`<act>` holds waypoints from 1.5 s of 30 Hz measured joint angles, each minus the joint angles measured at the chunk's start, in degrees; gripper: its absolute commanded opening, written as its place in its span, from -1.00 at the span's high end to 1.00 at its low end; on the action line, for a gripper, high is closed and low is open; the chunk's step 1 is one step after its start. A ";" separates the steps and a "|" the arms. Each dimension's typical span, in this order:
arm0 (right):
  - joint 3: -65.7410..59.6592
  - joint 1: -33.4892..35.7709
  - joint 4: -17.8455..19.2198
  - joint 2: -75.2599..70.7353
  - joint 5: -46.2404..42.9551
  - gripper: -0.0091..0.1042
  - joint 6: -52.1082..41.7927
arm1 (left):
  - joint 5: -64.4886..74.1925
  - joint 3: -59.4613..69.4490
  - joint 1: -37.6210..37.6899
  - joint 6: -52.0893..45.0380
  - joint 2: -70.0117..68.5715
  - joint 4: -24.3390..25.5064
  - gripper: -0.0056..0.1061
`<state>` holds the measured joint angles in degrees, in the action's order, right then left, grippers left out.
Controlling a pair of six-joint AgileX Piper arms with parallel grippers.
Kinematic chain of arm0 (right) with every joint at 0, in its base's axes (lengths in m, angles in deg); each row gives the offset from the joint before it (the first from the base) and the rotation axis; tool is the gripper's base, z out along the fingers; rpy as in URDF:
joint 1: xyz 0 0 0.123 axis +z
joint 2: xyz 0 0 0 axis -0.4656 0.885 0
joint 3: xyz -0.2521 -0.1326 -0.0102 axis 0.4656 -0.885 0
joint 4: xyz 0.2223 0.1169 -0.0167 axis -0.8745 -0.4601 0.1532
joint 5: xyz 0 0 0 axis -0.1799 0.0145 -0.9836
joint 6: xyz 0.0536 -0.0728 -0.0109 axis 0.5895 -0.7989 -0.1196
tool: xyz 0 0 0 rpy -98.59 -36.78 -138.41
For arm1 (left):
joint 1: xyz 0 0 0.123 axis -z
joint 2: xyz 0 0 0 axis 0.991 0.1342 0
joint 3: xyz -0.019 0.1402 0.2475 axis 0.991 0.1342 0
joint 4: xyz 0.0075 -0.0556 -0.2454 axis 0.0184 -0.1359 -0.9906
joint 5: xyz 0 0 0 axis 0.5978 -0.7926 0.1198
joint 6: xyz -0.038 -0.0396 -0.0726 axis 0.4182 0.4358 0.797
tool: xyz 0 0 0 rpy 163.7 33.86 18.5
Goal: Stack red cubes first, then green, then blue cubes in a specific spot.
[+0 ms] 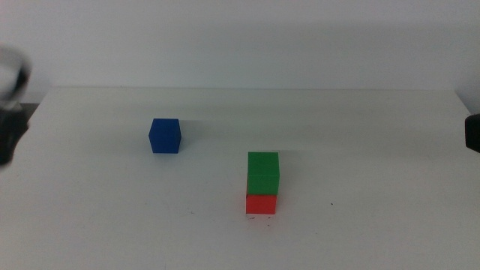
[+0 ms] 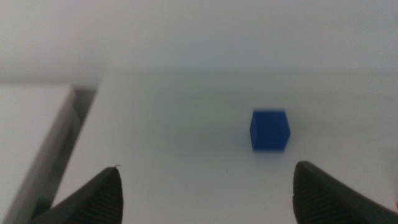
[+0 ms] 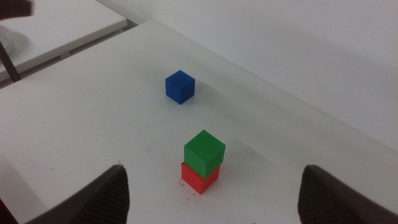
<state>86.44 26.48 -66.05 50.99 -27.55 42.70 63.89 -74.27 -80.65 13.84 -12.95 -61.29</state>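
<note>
The green cube [image 1: 263, 172] sits on the red cube [image 1: 261, 204] near the table's front centre. The red cube stands on the spot, whose faint dark marks [image 1: 262, 218] show at its base. The blue cube [image 1: 165, 136] stands alone, to the left and farther back. My left gripper [image 1: 10, 105] is a blur at the left edge. In the left wrist view it [image 2: 208, 186] is open and empty, with the blue cube [image 2: 270, 130] ahead. My right gripper [image 1: 472, 133] waits at the right edge. In the right wrist view it [image 3: 214, 202] is open, facing the stack [image 3: 204, 150].
The white table [image 1: 360, 142] ends at a back edge against a pale wall. A lower white surface [image 2: 31, 124] lies beside the table's left edge and also shows in the right wrist view [image 3: 62, 25].
</note>
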 measured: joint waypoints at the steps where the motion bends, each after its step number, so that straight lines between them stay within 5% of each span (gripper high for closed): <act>1: 0.00 0.00 0.00 0.00 0.00 -0.61 0.00 | 3.70 -4.20 0.00 0.00 4.20 -0.13 -0.78; 12: 0.00 0.00 0.09 0.00 0.00 -0.61 0.00 | 22.52 -32.97 0.71 -1.85 41.15 -7.18 -0.78; 25: 0.00 0.00 0.09 0.00 0.00 -0.61 0.00 | 31.96 -62.59 9.46 4.13 74.07 -2.52 -0.78; 40: 0.00 0.00 0.09 0.00 0.00 -0.61 0.00 | 26.48 -67.39 9.74 3.70 89.61 -4.32 -0.77; 45: 0.00 0.00 0.09 0.00 0.00 -0.61 0.00 | 24.56 -67.62 9.74 3.70 91.82 -4.31 -0.55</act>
<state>86.44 26.48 -65.96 50.99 -27.55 42.70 88.45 -141.89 -70.91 17.55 78.86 -65.60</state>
